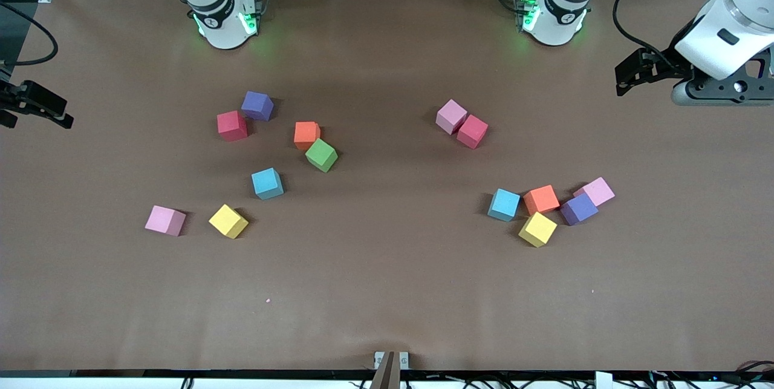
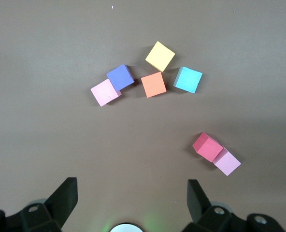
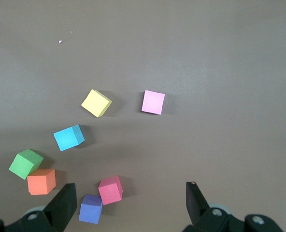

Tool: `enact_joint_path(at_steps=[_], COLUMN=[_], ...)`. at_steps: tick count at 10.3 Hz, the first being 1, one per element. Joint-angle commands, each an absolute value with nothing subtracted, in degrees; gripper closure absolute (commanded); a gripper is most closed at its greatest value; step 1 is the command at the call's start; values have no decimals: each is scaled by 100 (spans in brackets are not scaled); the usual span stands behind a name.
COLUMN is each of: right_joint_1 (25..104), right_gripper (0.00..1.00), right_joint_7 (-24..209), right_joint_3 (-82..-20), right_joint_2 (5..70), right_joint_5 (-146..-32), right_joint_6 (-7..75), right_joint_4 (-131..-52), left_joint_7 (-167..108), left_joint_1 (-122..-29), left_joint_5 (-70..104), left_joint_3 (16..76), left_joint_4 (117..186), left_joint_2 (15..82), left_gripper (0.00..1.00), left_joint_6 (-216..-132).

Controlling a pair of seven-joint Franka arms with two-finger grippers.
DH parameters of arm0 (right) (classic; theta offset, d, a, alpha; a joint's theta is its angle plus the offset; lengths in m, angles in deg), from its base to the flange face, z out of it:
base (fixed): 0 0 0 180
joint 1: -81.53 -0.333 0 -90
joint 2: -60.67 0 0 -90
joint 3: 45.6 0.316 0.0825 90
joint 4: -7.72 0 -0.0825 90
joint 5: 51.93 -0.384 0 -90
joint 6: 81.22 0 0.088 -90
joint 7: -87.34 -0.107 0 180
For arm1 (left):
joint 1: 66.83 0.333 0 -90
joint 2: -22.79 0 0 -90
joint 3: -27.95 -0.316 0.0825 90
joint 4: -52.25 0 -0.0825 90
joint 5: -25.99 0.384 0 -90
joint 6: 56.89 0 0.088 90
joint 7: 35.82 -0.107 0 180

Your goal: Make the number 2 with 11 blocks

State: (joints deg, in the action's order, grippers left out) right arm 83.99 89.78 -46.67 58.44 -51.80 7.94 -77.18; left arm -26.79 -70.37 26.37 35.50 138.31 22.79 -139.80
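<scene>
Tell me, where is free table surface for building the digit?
Bare brown table lies between the green cube and the blue cube, and nearer the camera than both yellow cubes. Around the orange cube it is crowded.

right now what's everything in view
pink blocks: 3, pink, two left arm's end, one right arm's
red blocks: 2, red, one each end
orange blocks: 2, orange, one each end
blue blocks: 2, blue, one each end
yellow blocks: 2, yellow, one each end
purple blocks: 2, purple, one each end
green block: 1, green, right arm's end
table: 1, brown, under all
left hand: 1, black, open, left arm's end
right hand: 1, black, open, right arm's end
</scene>
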Motion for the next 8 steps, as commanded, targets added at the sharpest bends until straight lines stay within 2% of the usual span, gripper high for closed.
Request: enact_joint_path(at_steps=[1, 5, 8], right_joint_1=[8337, 8276, 7864], right_gripper=[0, 0, 0], right_joint_7=[8962, 8980, 8971], right_joint_3=[-4701, -4692, -4692], right_joint_2=[5909, 5594, 4821], right_joint_5=[-5185, -5210, -5246], right_joint_6=[912, 1195, 1431], right_joint_4=[-7719, -7754, -7745], left_joint_7=[-2615, -2554, -1724], left_joint_1=[-7114, -7131, -7376], left_joint_5=[2643, 2599, 2555], left_joint_3=[3481, 3463, 3550], left_joint_4=[13865, 14013, 14741], left_joint_2=[2191, 2226, 2235], left_gripper=[0, 0, 0], left_joint_6=[-13898, -13906, -14440])
